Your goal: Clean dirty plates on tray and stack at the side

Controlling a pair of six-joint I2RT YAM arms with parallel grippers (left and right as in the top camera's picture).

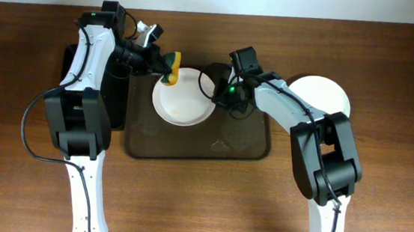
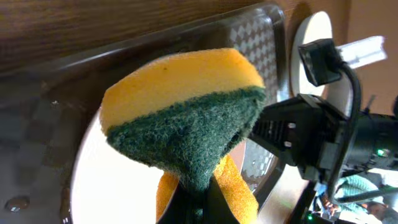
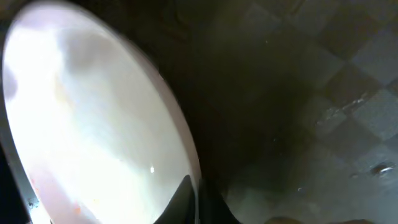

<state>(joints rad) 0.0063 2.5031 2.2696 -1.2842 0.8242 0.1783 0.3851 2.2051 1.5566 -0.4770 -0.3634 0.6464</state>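
Sponge over the plate, right arm at the rim

Starting from the left: a narrow black tray (image 1: 117, 110) sits under the left arm, and the left gripper (image 1: 164, 61) is pinched tight on a yellow-and-green sponge (image 2: 186, 106), green side facing the wrist camera, right over the upper left rim of a white plate (image 1: 183, 100). That plate sits in the upper left part of the big brown tray (image 1: 243, 145) and has a few faint orange specks near its edge. The right gripper (image 1: 221, 89) is at the plate's right rim, with one dark finger (image 3: 186, 198) on the edge, but I honestly can't tell if it's clamped. A second plate (image 1: 321, 94) sits on the table (image 1: 381, 184) just right of the tray.
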